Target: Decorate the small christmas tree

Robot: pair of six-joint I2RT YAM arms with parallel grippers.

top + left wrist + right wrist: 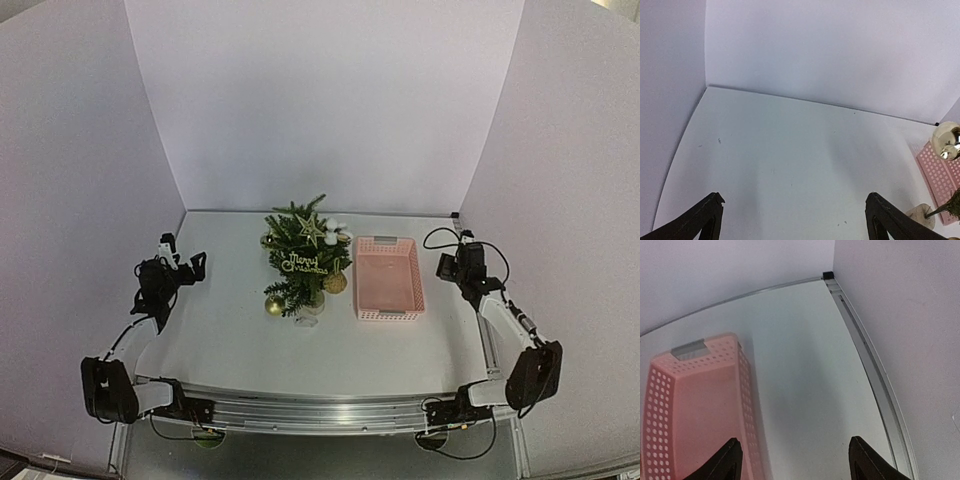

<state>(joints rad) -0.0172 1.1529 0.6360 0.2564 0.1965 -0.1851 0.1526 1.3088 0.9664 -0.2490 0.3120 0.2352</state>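
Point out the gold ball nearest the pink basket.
The gold ball at the right of the small christmas tree, beside the pink basket; the lower-left gold ball hangs farther off.

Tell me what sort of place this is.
Most likely a robot lab's recording booth, not a home: plain white panels wall in a white table, two robot arms are bolted along its metal front rail, and the only props are the small christmas tree and a pink basket.

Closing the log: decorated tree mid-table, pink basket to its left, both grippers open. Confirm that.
One error: the basket sits to the right of the tree, not its left, as the top view shows. The rest holds: the tree is decorated and mid-table, and the left gripper and right gripper are open.
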